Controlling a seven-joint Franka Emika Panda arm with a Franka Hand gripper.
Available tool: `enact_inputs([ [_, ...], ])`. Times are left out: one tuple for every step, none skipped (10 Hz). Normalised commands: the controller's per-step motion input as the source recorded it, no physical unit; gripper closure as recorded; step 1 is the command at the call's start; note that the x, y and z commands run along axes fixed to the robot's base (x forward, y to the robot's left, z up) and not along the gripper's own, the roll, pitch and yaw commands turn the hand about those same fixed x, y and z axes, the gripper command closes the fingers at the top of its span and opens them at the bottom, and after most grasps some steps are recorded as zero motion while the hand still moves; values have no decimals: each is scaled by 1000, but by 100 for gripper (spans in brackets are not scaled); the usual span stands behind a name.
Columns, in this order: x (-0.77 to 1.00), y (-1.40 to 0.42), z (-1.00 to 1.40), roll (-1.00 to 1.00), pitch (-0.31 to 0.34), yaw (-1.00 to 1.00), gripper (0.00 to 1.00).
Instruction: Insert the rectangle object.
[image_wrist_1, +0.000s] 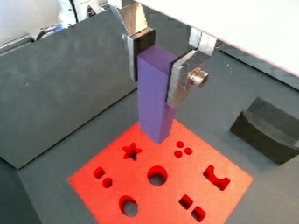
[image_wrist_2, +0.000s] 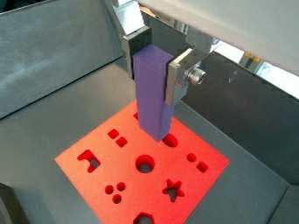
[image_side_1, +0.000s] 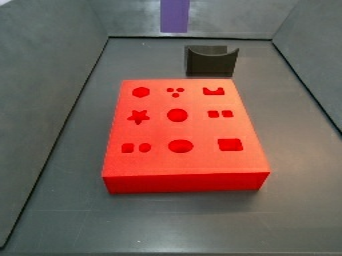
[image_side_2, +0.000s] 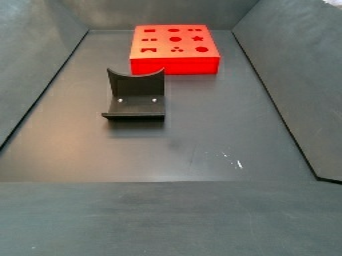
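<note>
Rectangle object (image_wrist_2: 153, 87) is clamped upright in the gripper (image_wrist_2: 156, 54), held above the red block (image_wrist_2: 146, 166); insertion into a slot is not yet done.

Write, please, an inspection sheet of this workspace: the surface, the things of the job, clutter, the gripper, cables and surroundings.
Surface: dark grey floor, bare apart from the items below.
Job's things: purple rectangle object held upright above the red block; block lies flat with cut-outs of several shapes on top, none filled.
Clutter: dark grey curved holder standing apart from the block.
Gripper: gripper shut on the rectangle object, above the block; silver fingers clamp its upper part.
Cables: dark cable seen beyond the wall in a wrist view.
Surroundings: grey walls around the floor.
</note>
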Motion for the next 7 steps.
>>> enact_inputs([
  [294,-274,-243,0,-84,0,100],
  [537,-606,-303,159,0,0,100],
  [614,-686,-286,196,0,9,100],
  [489,-546,-323,89,-49,14,100],
  [469,-680,-257,161,-60,86,100],
  [594,-566,-214,101,-9,54,100],
  [803,-406,-274,50,-50,149,100],
])
